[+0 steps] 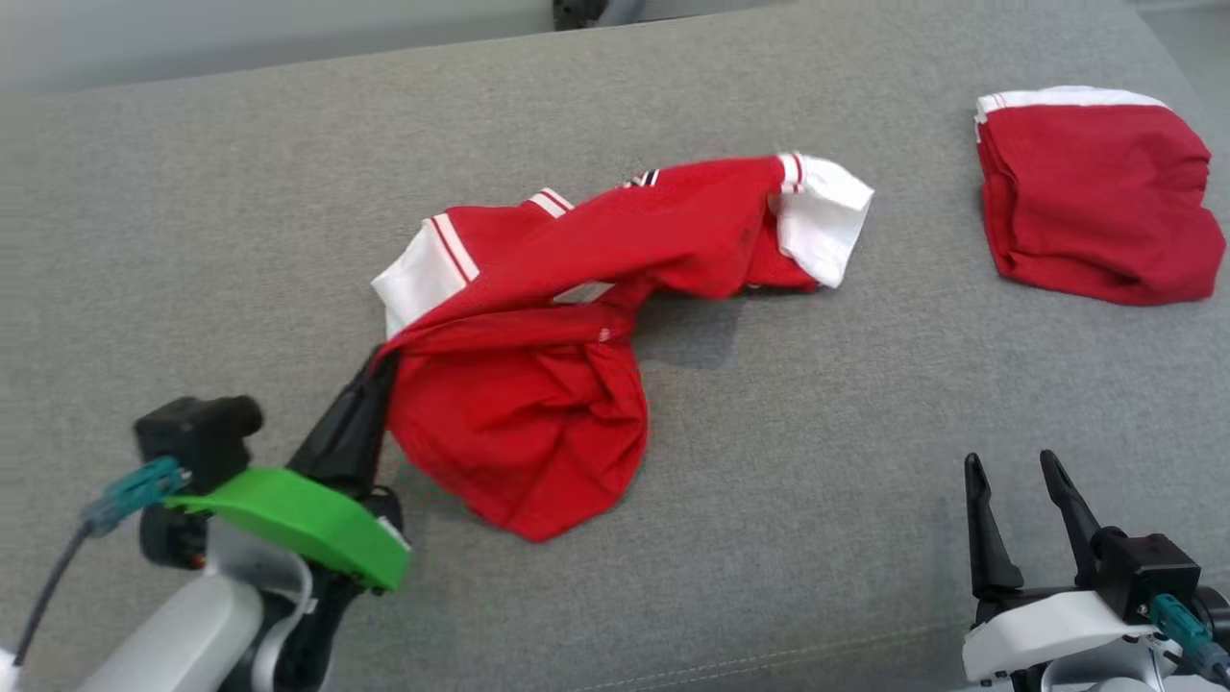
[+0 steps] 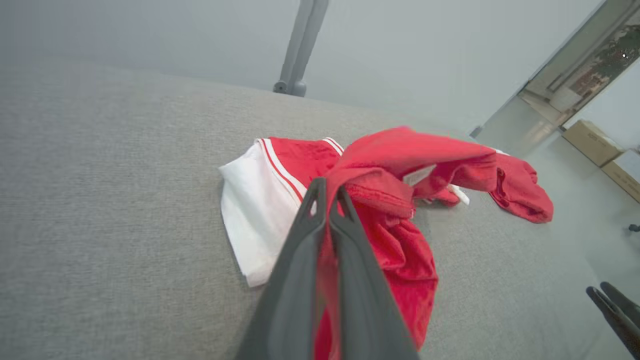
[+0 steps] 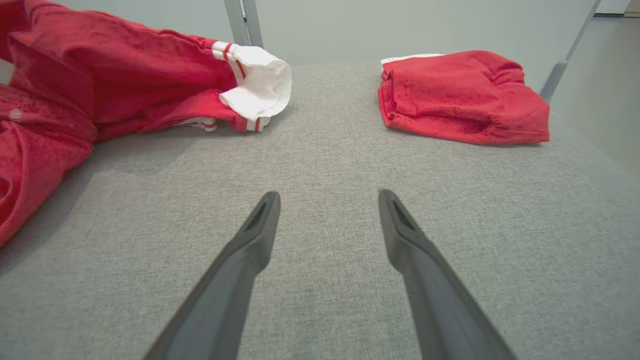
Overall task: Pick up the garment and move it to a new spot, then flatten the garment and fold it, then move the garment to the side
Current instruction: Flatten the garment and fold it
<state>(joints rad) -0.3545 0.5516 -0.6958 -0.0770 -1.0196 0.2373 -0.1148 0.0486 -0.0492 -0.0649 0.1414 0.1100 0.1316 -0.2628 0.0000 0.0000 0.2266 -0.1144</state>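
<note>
A crumpled red garment (image 1: 538, 384) with white cuffs and striped trim sprawls across the middle of the grey table (image 1: 192, 240). My left gripper (image 1: 380, 370) is shut on the garment's left edge, and part of the cloth is lifted off the surface. In the left wrist view red cloth (image 2: 395, 200) sits pinched between the closed fingers (image 2: 327, 192). The right wrist view has the garment (image 3: 100, 75) at its upper left. My right gripper (image 1: 1014, 471) stands open at the lower right, well clear of the garment, nothing between its fingers (image 3: 260, 220).
A second red garment (image 1: 1095, 197), folded with a white edge, lies at the table's far right; the right wrist view has this folded piece (image 3: 460, 95) at upper right. Cardboard boxes (image 2: 600, 145) stand on the floor beyond the table.
</note>
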